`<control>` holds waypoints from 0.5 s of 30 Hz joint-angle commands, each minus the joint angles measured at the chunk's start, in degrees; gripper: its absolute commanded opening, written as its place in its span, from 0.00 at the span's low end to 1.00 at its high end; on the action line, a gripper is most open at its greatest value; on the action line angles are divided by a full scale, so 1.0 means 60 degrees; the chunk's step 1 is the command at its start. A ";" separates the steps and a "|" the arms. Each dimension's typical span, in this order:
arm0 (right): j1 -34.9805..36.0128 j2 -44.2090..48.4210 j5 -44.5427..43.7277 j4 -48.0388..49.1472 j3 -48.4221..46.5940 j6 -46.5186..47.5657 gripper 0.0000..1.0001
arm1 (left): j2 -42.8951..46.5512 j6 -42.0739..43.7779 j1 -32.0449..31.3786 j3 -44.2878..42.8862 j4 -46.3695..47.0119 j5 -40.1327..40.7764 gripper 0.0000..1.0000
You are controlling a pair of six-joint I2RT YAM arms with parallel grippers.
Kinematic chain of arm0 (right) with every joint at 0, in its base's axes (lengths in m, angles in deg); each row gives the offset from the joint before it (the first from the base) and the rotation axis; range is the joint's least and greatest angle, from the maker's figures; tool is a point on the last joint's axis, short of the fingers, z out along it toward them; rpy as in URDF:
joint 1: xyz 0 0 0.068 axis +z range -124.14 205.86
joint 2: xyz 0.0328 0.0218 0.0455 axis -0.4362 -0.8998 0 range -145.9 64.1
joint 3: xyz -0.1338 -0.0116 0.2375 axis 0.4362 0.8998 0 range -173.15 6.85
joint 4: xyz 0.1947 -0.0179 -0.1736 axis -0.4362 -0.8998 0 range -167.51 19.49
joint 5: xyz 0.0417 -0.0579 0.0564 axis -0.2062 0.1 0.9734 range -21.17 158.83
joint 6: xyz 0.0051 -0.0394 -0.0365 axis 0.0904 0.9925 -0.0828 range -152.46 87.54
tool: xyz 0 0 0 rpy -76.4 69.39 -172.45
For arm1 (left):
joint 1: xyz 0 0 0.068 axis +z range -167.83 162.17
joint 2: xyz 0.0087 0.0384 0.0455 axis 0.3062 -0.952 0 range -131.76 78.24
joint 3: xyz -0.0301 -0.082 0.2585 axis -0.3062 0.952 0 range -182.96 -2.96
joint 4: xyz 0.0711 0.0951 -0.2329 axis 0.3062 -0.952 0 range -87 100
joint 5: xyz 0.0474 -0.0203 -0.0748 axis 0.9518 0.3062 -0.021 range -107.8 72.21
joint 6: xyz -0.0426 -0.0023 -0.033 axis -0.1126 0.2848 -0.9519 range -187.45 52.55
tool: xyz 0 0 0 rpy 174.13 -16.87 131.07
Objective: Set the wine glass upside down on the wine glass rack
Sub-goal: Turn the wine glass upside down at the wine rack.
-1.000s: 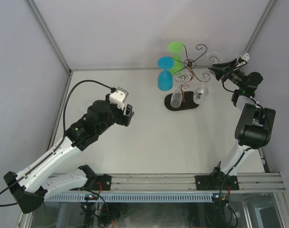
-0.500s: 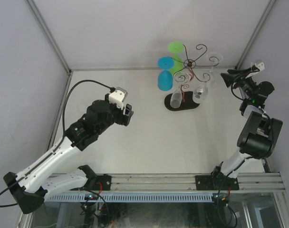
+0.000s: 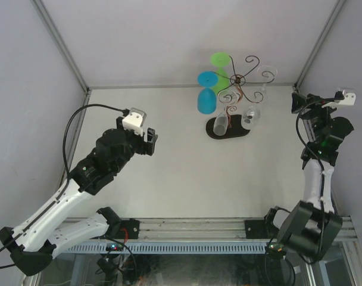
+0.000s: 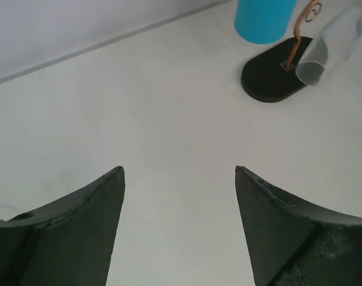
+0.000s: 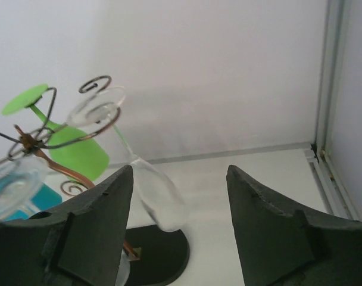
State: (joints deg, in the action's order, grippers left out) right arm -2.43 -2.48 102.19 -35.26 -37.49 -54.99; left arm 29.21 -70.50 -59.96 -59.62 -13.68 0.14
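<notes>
Four glasses hang on the rack (image 3: 237, 79) at the far side of the table (image 3: 169, 179), and both arms are off them. The one to watch is the clear wine glass (image 3: 252, 113) on the rack's right-hand side. Its foot is caught up in a curled wire arm, its stem slants down and its bowl hangs mouth-down just above the black base (image 3: 228, 132). From the right wrist camera that wine glass (image 5: 160, 199) sits upside down in the wire with no finger touching it.

The right gripper (image 3: 296, 101) is off to the right of the rack, near the side wall and apart from the glass. Its jaws are spread, and the right gripper (image 5: 180, 170) has only air between its dark fingers (image 5: 91, 238).

On the other side, the left gripper (image 3: 152, 142) is well away from the rack, over bare table left of centre. Its jaws are also parted wide. The left gripper (image 4: 178, 173) shows just white tabletop between its fingertips.

Around the rack, a green glass (image 3: 220, 61) hangs at the back and a blue glass (image 3: 206, 100) at the left. A second clear glass (image 3: 220, 123) hangs low at the front over the base.
</notes>
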 commanded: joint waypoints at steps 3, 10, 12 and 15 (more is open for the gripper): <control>0.0627 0.2026 -0.2247 -0.4128 -0.0446 -0.0042 0.65 | 0.0406 -0.0406 0.0093 -0.0431 -0.0431 0.1252 0.79; 0.1680 0.3484 -0.1705 -0.6877 -0.0887 -0.0288 0.90 | 0.1086 -0.1035 0.0107 -0.0436 -0.1409 0.2730 0.92; 0.2036 0.3712 -0.1616 -0.7779 -0.1153 0.0069 0.99 | 0.1302 -0.1137 0.0118 -0.0395 -0.1582 0.3213 0.99; 0.2532 0.4126 -0.1623 -0.8544 -0.1222 0.0503 1.00 | 0.1440 -0.1119 0.0345 -0.0484 -0.1882 0.3714 1.00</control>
State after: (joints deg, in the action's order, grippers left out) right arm 9.98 19.26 92.05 -76.79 -41.90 -55.31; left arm 36.31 -75.39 -59.63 -59.80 -22.77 15.44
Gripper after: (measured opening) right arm 0.994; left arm 0.994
